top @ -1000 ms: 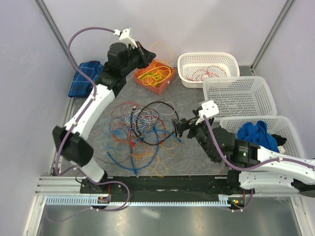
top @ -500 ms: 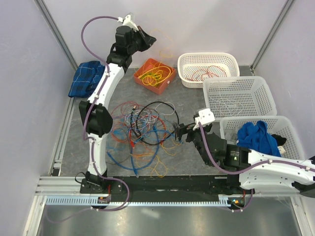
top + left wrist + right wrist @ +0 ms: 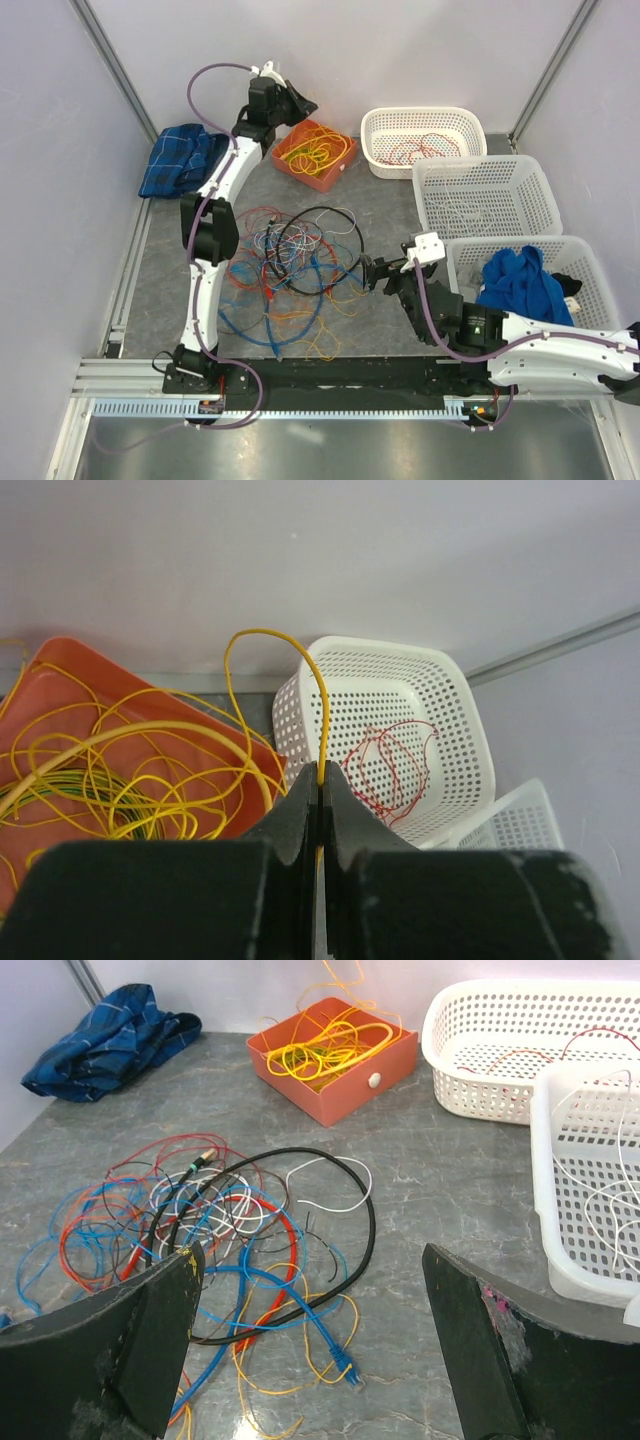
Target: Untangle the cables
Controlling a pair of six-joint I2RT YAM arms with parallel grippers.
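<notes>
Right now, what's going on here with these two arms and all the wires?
The left gripper is shut on one yellow wire, up by the orange tray holding more yellow ones. The right gripper hangs wide open beside the tangle of wires on the table. Red wires lie in a white basket.

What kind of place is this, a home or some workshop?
Probably a robot test cell in a lab: two robot arms bolted to an aluminium rail, plain pale walls around the table, and white sorting baskets beside a cable tangle.
</notes>
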